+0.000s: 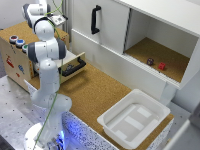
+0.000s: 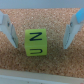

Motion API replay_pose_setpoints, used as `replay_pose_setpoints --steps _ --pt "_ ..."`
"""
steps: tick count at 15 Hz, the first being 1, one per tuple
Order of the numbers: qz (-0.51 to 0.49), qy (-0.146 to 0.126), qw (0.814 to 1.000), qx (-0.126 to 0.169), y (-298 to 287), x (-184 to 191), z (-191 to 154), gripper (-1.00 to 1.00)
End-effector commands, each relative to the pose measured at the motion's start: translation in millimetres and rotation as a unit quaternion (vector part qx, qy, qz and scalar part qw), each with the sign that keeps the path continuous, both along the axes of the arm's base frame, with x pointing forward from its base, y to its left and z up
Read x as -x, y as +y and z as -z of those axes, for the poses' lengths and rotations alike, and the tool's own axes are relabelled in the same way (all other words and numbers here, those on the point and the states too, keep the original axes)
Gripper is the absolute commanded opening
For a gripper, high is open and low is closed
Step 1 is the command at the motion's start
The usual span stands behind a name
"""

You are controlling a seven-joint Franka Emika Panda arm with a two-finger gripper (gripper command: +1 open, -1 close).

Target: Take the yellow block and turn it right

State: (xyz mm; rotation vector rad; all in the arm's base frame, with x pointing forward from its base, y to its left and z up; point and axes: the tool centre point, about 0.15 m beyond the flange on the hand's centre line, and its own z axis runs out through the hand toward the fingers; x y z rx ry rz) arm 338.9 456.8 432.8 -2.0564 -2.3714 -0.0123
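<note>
the end effector (image 2: 39, 30) hangs released, one finger at nine o'clock and one at three o'clock of the yellow block (image 2: 36, 42), which lies on the wooden box's cork top (image 2: 20, 60). this looks like pre-grasp: next, descend, clench, then rotate rightward.

- A white Franka arm (image 1: 46, 75) rises from a perforated metal table (image 1: 12, 107) at the exterior view's left, bending over toward the far corner.
- Beside it stands a wooden box (image 1: 15, 60) with coloured buttons (image 1: 18, 41) on top.
- A drawer (image 1: 73, 66) with a black handle stands pulled open.
- A cork counter (image 1: 95, 92) runs across the middle.
- A white tub (image 1: 134, 118) sits on the counter toward the exterior view's right.
- A white cabinet (image 1: 150, 35) has its door (image 1: 100, 22) slid open; inside lie a small red object (image 1: 161, 66) and a dark object (image 1: 150, 61), near each other.
</note>
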Motion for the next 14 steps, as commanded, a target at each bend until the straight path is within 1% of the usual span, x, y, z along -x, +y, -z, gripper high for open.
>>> replay_pose_setpoints --steps 1,3,7,8,9,10,11,13,14 --pt "0.004 -0.014 1.000 -0.023 -17.7 1.4 6.3 -1.00" --pt "0.003 -0.005 1.000 -0.019 -21.1 1.8 2.7 -1.00" --pt "-0.003 0.007 0.999 -0.040 -24.6 9.9 -20.9 -1.00" --pt "-0.006 0.009 0.999 -0.040 -25.2 12.6 -25.6 -1.00" --pt "-0.006 0.009 0.999 -0.035 -25.4 15.4 -28.8 -1.00" --pt "0.007 0.014 0.999 -0.028 -26.1 14.9 -29.1 -1.00" --pt "0.025 0.014 0.999 -0.018 -26.0 14.2 -29.1 -1.00" --pt "0.096 0.017 0.995 -0.001 -23.4 5.9 -29.8 -1.00" --pt "0.137 0.024 0.990 0.007 -21.2 1.8 -29.8 -1.00"
